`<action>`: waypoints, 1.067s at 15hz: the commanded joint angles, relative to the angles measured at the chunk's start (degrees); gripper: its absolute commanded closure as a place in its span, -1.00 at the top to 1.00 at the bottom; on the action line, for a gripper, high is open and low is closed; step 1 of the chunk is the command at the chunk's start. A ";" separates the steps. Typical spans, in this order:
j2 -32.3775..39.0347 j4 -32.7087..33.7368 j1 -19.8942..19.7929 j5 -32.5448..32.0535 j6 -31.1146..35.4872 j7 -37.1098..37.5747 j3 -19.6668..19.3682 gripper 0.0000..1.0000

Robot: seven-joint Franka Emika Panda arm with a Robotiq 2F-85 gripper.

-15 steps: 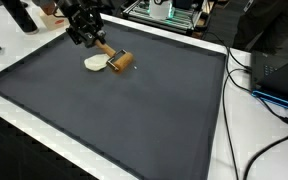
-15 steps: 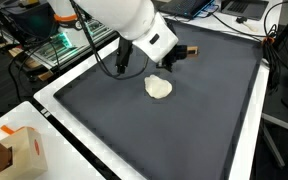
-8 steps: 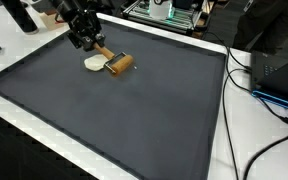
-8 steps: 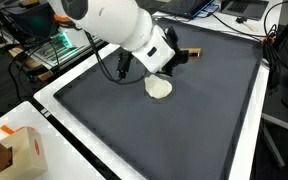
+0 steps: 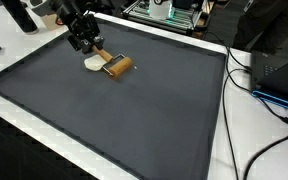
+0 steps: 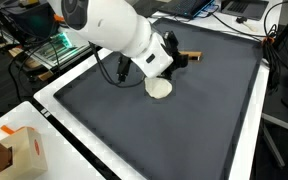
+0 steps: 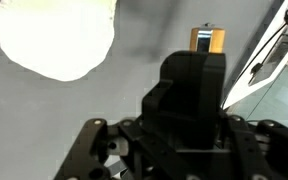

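Gripping the wooden tool (image 5: 118,66) by its handle, the gripper (image 5: 84,42) had nudged it slightly across the dark mat (image 5: 134,120). Its head lay just beside the white disc (image 5: 93,63), which had stayed put, seemingly unworked.

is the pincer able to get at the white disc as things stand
Probably yes: the white disc lies uncovered on the dark mat right beside the pincer. The wooden tool sits next to it, not on it. The pincer is holding the tool's handle, but how far it is open is unclear.
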 commanded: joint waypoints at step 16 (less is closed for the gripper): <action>-3.48 -0.11 1.18 -9.27 0.00 3.48 -1.75 -0.50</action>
